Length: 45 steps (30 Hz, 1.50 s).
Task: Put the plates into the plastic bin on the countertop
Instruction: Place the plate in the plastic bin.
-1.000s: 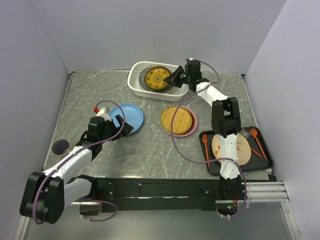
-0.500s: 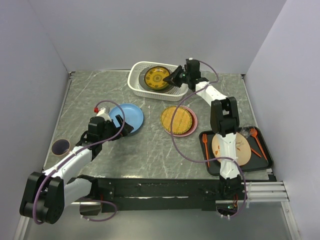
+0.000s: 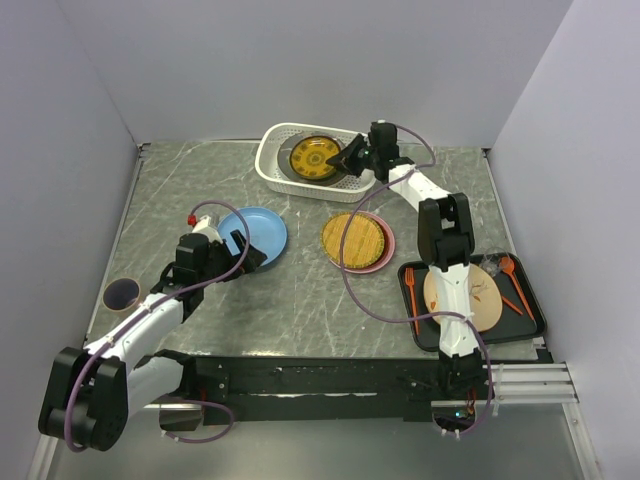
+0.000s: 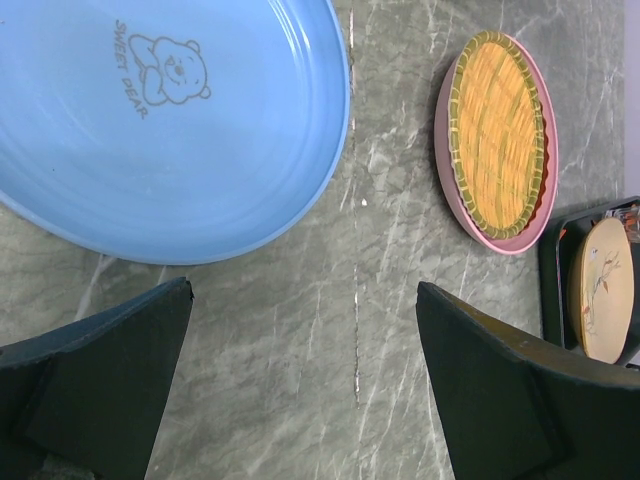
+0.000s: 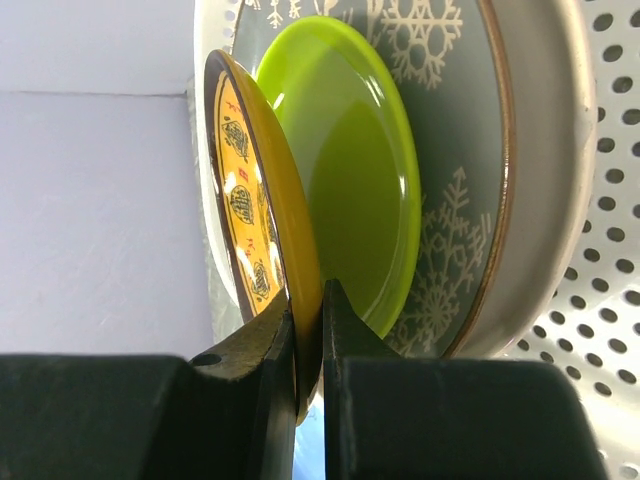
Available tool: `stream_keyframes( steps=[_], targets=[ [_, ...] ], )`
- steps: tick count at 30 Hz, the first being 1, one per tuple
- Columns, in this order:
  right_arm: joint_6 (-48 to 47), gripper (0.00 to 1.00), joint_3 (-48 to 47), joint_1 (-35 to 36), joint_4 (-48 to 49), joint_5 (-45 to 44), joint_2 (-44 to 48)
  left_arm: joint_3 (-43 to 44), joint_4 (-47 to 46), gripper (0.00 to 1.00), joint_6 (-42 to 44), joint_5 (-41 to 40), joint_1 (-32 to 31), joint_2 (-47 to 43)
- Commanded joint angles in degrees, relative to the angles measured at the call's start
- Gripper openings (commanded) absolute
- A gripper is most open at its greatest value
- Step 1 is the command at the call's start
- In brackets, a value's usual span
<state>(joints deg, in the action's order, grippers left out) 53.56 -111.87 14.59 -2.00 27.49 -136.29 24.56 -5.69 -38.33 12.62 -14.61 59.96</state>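
My right gripper (image 3: 350, 157) is shut on the rim of a yellow patterned plate (image 3: 315, 157) and holds it tilted over the white plastic bin (image 3: 268, 165). In the right wrist view the fingers of that gripper (image 5: 308, 295) pinch the yellow plate (image 5: 265, 220) above a lime green plate (image 5: 350, 170), which lies on a grey snowflake plate (image 5: 455, 200) inside the bin (image 5: 600, 250). My left gripper (image 3: 245, 252) stands open over the countertop (image 3: 300, 300), just beside a blue plate (image 3: 258, 232). The left wrist view shows the gripper (image 4: 303, 290) with bare marble between its jaws and the blue plate (image 4: 150, 130) ahead.
A woven straw plate (image 3: 353, 240) rests on a pink plate (image 3: 388, 250) mid-counter. At the right, a black tray (image 3: 535, 320) holds a cream plate (image 3: 462, 298) and orange cutlery (image 3: 512, 285). A dark round cup (image 3: 122, 293) sits near the left edge.
My right gripper has lowered slightly with the yellow plate, over the bin. The left arm has not moved.
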Motion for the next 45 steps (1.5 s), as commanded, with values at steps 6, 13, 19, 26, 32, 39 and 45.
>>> stream_keyframes(
  steps=[6, 13, 19, 26, 32, 39, 45],
  targets=[
    [-0.9, 0.31, -6.3, 0.4, 0.2, 0.0, -2.7, 0.4, -1.9, 0.99, 0.7, 1.1, -0.2, -0.6],
    [-3.5, 0.58, -4.5, 0.5, -1.8, -0.7, -0.7, -1.3, -3.4, 0.99, -0.2, 1.5, -0.2, -1.2],
    [-7.7, 0.74, 4.1, 0.5, -2.9, -3.2, 7.6, -2.0, -4.9, 0.99, -1.0, 2.8, -0.2, -0.1],
    [-9.5, 0.79, 8.3, 0.5, -4.9, -2.3, 13.6, -1.8, -4.4, 0.99, -0.9, 2.8, -0.2, -0.6],
    [-9.5, 0.79, 5.8, 0.5, -6.4, -2.1, 12.5, -1.7, -3.3, 0.99, -0.3, 2.4, -0.2, -1.3],
    [-11.1, 0.80, 10.0, 0.5, -7.4, -4.2, 13.9, -2.2, -3.8, 0.99, -0.5, 2.7, -0.2, -1.0],
    [-13.4, 0.79, 11.4, 0.6, -9.9, -6.5, 14.7, -2.4, -4.9, 0.99, -0.8, 3.1, -0.2, 0.2]
  ],
)
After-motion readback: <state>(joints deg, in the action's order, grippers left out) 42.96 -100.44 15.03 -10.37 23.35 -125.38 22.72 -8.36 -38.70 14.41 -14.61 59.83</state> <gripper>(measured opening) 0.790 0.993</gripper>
